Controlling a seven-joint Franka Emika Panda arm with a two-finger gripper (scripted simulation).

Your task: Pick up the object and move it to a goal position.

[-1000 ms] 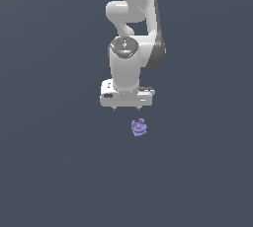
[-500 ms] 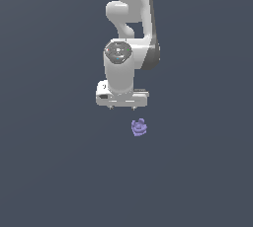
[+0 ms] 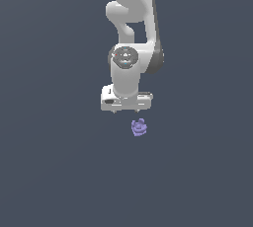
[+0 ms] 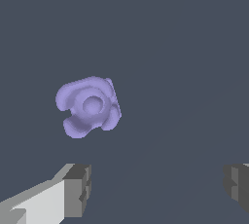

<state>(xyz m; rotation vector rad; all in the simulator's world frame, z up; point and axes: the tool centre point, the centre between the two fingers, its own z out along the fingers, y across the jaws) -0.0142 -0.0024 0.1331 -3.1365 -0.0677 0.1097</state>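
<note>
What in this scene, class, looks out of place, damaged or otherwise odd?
Nothing stands out. The small purple object lies whole on the plain dark surface, apart from the gripper. The gripper's fingers are spread wide with nothing between them, and the object sits off to one side of their gap.

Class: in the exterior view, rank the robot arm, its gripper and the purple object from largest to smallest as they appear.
1. Robot arm
2. Gripper, jaws spread wide
3. Purple object, clearly smallest

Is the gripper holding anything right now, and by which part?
Nothing. The gripper is open, and the purple object lies apart from its fingers.
</note>
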